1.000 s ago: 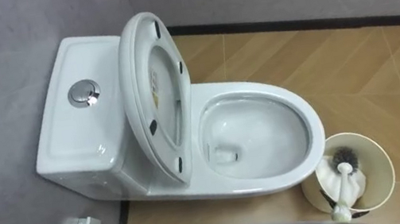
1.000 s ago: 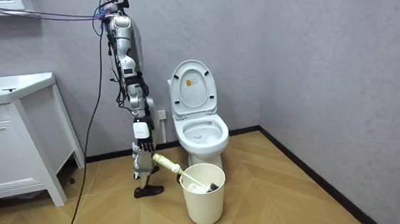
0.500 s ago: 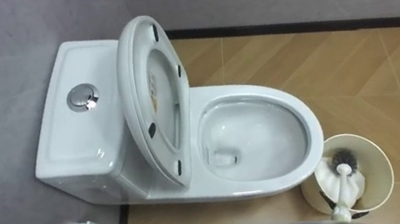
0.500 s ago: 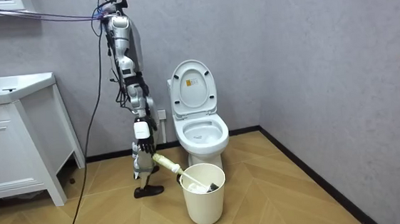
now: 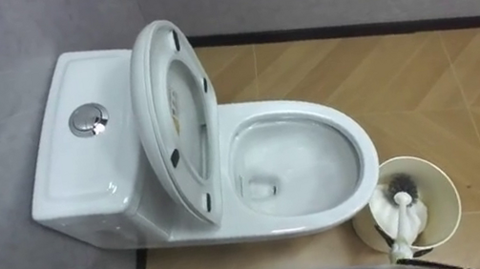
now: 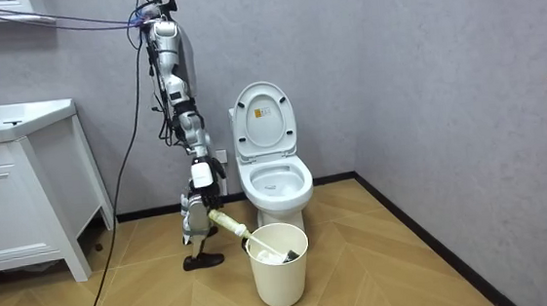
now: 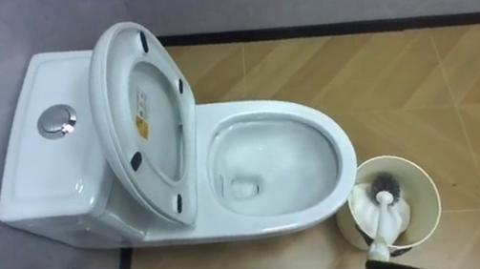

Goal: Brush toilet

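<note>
Our right hand (image 6: 199, 190) has edged toward the toilet (image 5: 366, 158), fingers unreadable at the handle, yet the brush (image 5: 402, 215) still stands head-down in the bin (image 5: 454, 197) just beside it, so scrubbing has not begun.

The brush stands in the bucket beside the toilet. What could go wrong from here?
1. The brush leans over the rim of the bucket; a sideways pull on its handle may tip the bucket over.
2. The raised seat stands right beside the bowl; a wide swing of the handle could knock it down.
3. The brush may drip on the wooden floor.
</note>
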